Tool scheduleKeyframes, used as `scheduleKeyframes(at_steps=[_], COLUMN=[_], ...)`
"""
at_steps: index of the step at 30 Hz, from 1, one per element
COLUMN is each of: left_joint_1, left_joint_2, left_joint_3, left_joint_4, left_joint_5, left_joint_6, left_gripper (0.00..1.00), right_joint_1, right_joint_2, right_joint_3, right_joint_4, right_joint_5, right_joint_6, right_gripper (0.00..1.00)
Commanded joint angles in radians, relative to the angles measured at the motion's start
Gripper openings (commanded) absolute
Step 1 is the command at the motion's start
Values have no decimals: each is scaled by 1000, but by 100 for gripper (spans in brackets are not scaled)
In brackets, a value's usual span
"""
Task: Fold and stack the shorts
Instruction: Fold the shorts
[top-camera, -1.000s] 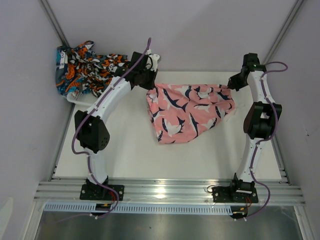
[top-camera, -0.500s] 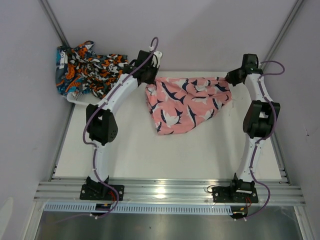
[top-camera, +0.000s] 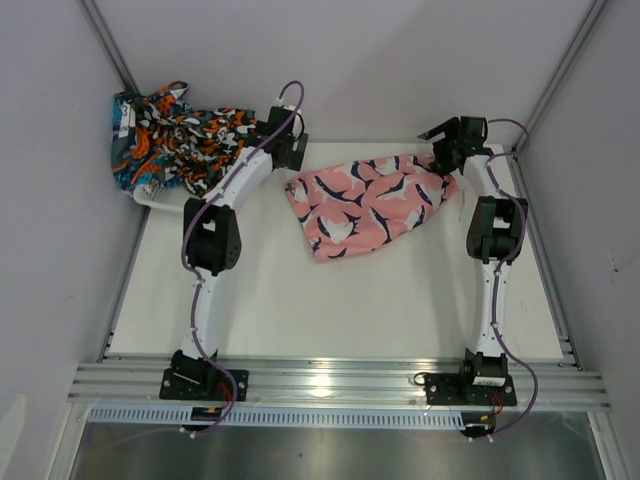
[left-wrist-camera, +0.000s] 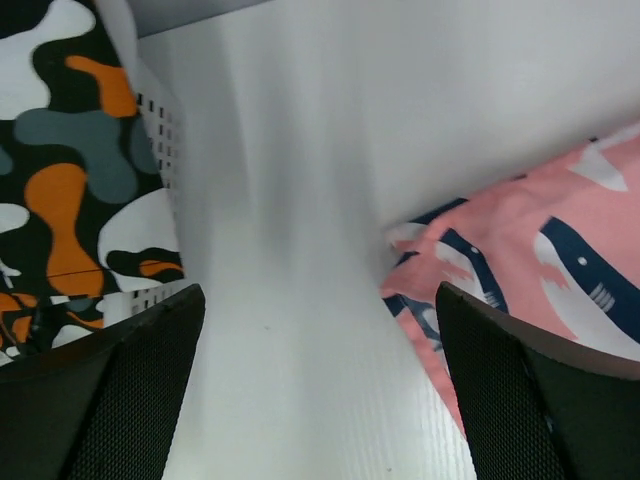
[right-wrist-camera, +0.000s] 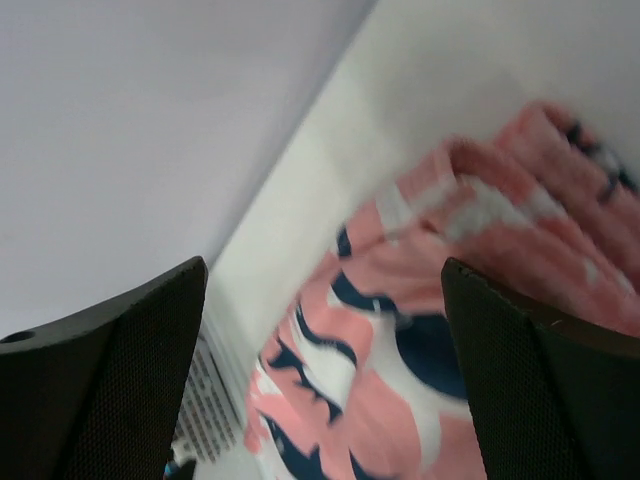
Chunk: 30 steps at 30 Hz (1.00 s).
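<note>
A second ago the left pincer (top-camera: 291, 150) and right pincer (top-camera: 441, 138) were clamped on the far corners of the pink shorts (top-camera: 365, 198); now both stand apart with nothing between their jaws. The shorts have settled as a narrower slanted band at the far middle of the worktop (top-camera: 300, 300), between the arms. That looks like one fold laid, with the other shorts (top-camera: 170, 140) still heaped over the basket (top-camera: 148, 199).

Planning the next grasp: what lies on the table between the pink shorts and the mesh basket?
Bare table only, between pink shorts and basket, in the left wrist view.
</note>
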<state>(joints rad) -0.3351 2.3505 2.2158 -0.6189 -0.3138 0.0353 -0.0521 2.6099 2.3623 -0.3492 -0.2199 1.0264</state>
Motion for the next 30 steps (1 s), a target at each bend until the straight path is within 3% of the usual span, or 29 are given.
scheduleKeyframes(at_steps=[1,7,10,11,13,16,19,23,28,30], left_joint_1=[-1,-4,-22,-27,-42,-50,-73,-119,-182,-200], left_joint_2=[-65,-279,-407,-436,-511,-583,-644,-689,-674,-669], left_joint_3=[27,-168,-310,-367,-477,-551,-718,-817,-817,-806], left_joint_4=[4,56,128,143,180,212,254,333,329,323], left_joint_5=[-70,53,117,131,175,257,295,346,346,346], left_joint_6=[-28,-84,-106,-118,-139,-205,-270,-313,-327,-325], left_gripper=[99,99,99,99,99,99,99,99,99,99], right_joint_1=[-14,-31,-51,-54,-57,-61,-74,-69,-65,-57], right_joint_2=[-215,-381,-450,-462,-478,-467,-505,-510,-409,-401], right_joint_3=[-195,-357,-509,-549,-623,-633,-767,-839,-781,-750], right_joint_4=[140,127,280,330,437,356,435,466,409,278], right_joint_5=[-33,-15,-143,-229,-294,-345,-366,-395,-333,-254], right_joint_6=[-51,-205,-195,-187,-175,-207,-203,-204,-195,-212], right_gripper=[99,96,86,77,67,69,71,71,62,60])
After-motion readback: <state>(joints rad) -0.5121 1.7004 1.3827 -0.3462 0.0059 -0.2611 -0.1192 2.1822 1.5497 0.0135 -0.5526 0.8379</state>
